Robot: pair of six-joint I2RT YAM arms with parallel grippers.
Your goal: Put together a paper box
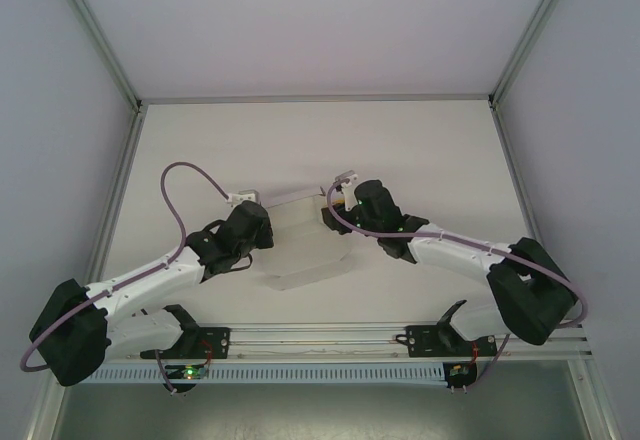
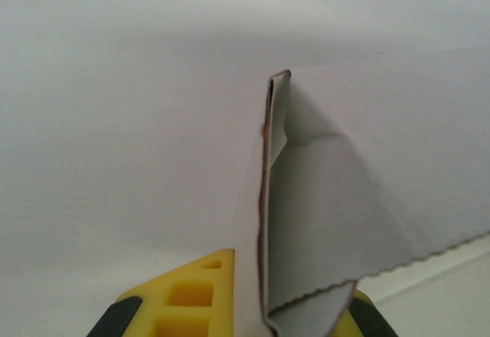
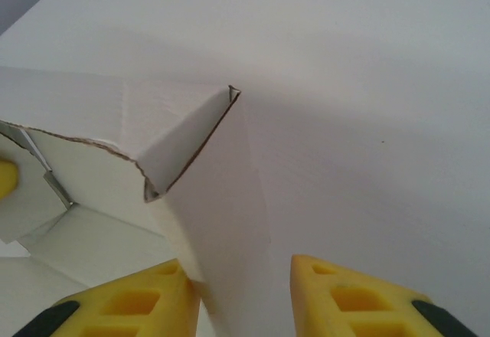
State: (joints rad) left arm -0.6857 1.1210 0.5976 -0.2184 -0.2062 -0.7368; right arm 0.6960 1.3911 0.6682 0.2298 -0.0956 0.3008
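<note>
The paper box [image 1: 305, 245] of thin white card, part folded with flaps raised, sits mid-way across the white worktop [image 1: 430, 150] between both arms. The left tool [image 2: 291, 287] is clamped tight on an upright card wall, with its yellow fingers [image 2: 191, 299] pressed to either face. The right tool [image 3: 237, 276] is partly open, straddling another wall of the box: one finger touches the card and the other stands clear of it

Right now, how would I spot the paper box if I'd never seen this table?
Find the white table, then the spot in its near half where the two arms reach toward each other. Between the left end effector and the right end effector is the paper box: pale folded card with raised flaps, while the fingers beside it are yellow.
</note>
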